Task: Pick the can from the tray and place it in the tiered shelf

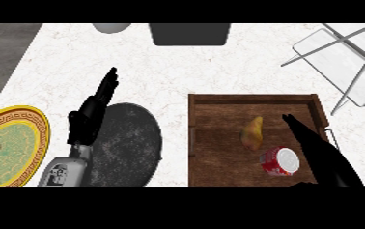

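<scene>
Wooden tray [242, 98] at the counter's [214, 68] front right. Inside, toward its front right corner, red can [279, 161] on its side, white end turned upward; yellowish fruit-like piece [252, 131] just behind it, mid-tray. Right hand [317, 148] open, fingers straight, laid along the can's right side, likely lining up to close round it; not yet gripping. Left hand [91, 114] open, fingers up, resting over a dark round plate [135, 136] near the front left, out of the way. Tiered shelf [335, 54] at the far right corner, well apart from the can.
</scene>
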Robot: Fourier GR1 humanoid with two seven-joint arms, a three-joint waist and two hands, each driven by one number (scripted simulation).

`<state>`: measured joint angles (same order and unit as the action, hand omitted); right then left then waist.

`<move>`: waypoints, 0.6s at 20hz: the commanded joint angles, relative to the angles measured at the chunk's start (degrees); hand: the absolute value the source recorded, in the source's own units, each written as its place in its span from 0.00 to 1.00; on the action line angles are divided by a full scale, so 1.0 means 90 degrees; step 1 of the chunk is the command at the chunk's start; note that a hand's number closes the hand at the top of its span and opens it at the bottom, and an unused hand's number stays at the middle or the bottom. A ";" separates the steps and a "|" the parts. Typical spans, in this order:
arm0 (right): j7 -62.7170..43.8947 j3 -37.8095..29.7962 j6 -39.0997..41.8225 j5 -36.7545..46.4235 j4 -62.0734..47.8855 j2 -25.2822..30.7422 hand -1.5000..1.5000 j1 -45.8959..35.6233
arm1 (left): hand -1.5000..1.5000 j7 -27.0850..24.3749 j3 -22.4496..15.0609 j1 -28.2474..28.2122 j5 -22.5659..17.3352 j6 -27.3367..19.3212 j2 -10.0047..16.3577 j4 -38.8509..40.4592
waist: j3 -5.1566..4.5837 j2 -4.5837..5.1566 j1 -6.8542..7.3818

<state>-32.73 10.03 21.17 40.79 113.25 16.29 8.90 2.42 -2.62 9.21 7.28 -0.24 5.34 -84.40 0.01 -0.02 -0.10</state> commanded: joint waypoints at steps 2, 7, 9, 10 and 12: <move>-0.0042 0.0468 -0.0146 0.0463 -0.0174 -0.0401 0.00 0.0073 | 0.50 -0.0577 0.0203 0.0358 0.0127 -0.0083 -0.0061 0.0861 | -0.0003 0.0006 -0.0022; 0.0177 -0.0017 0.0143 0.0352 -0.0822 -0.0397 0.00 -0.0455 | 0.50 -0.0040 0.0000 -0.0178 0.0099 0.0062 -0.0126 -0.0105 | -0.0001 0.0000 0.0017; 0.0286 -0.0125 0.0541 0.0169 -0.0221 -0.0129 1.00 -0.0117 | 0.50 -0.0421 0.0291 0.0077 -0.0088 0.0278 0.0046 0.0333 | -0.0002 0.0000 -0.0003; 0.0539 0.0146 0.0336 0.0555 -0.0705 0.0013 1.00 -0.0080 | 0.50 0.0014 0.0117 0.0030 0.0063 0.0104 -0.0070 0.0123 | -0.0001 0.0000 0.0008; 0.0850 0.0580 -0.0168 0.1013 -0.0699 -0.0146 1.00 0.0310 | 0.50 -0.0333 0.0103 0.0195 0.0262 -0.0053 -0.0139 0.0479 | -0.0001 0.0000 -0.0012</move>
<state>-28.07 12.06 21.70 45.98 108.55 14.81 9.50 0.45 -1.27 10.29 7.99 0.51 4.76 -81.56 -0.05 -0.05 -0.14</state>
